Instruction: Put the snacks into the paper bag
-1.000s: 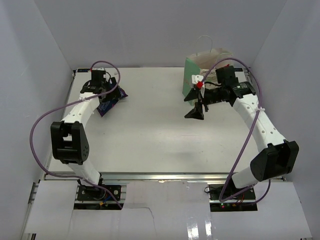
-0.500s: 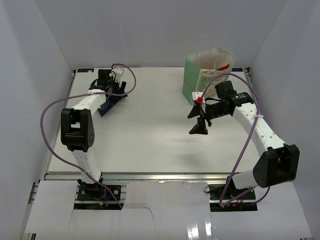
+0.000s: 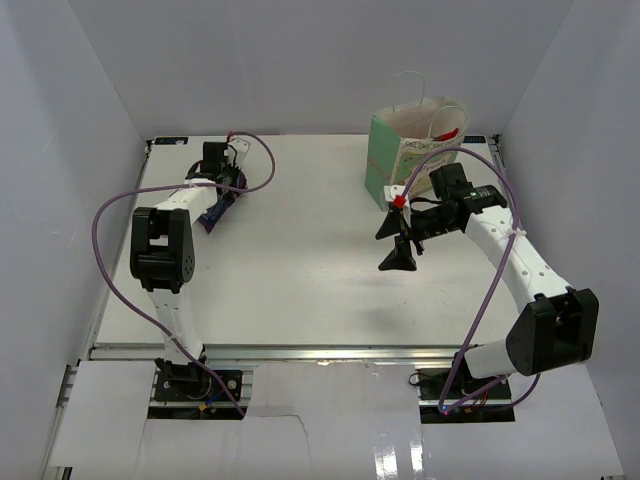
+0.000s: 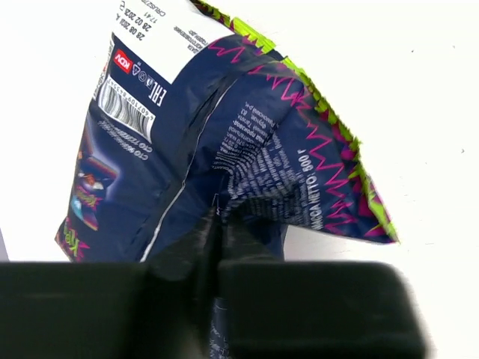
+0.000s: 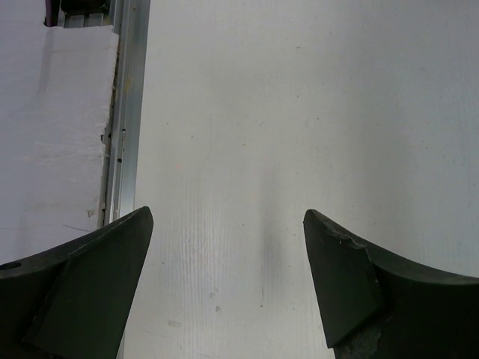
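The left gripper (image 4: 217,254) has its 2 fingers pinched tight on a fold of the crinkled dark-blue snack bag (image 4: 224,142), whose long axis runs slantwise to them. The upright mint-green paper bag (image 3: 398,160) stands well apart, far right. The right gripper (image 5: 228,269), spread wide and empty, hovers near it.

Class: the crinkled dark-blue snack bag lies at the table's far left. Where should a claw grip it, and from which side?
Pinch the raised middle fold of the dark-blue bag from above: it lies on the table, and its slack film bunches into a ridge, where the left claw is shut.
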You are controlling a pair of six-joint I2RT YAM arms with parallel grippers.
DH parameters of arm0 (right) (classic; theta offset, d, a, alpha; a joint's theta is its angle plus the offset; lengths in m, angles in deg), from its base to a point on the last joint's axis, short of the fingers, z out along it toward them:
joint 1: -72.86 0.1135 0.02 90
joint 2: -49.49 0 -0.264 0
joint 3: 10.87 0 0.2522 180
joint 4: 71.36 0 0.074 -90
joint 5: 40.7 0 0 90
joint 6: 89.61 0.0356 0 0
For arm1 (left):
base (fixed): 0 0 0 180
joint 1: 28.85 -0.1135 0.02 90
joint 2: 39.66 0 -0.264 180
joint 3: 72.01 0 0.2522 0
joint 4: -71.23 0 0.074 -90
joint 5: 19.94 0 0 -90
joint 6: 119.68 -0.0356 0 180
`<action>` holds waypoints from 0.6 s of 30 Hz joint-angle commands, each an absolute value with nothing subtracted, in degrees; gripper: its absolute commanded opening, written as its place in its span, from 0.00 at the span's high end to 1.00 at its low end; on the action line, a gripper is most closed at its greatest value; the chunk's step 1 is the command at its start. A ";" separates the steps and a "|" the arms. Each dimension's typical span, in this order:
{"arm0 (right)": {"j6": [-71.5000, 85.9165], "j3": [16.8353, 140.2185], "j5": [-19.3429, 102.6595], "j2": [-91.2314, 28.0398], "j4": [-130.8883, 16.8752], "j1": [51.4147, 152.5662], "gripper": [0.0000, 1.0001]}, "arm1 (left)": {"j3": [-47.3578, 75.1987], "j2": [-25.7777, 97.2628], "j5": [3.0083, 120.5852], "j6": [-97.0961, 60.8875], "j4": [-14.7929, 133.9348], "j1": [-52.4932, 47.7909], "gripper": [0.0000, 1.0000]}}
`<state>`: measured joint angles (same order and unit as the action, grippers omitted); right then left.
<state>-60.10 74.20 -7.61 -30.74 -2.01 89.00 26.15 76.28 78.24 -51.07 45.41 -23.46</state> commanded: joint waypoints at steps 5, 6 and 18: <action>-60.78 74.43 -7.92 -30.93 -1.09 88.68 0.13 | 26.48 67.75 72.53 -46.31 46.13 -23.58 1.00; -60.78 74.52 -7.92 -31.02 -1.18 88.60 0.14 | 26.39 66.52 70.78 -44.90 46.04 -23.58 1.00; -45.40 78.20 -10.82 -36.02 -8.56 89.47 0.20 | 8.48 54.12 29.57 -6.06 70.55 -23.58 1.00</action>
<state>-52.64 74.68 -8.26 -34.24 -4.50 88.63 11.49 58.27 46.22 -19.90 56.36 -23.94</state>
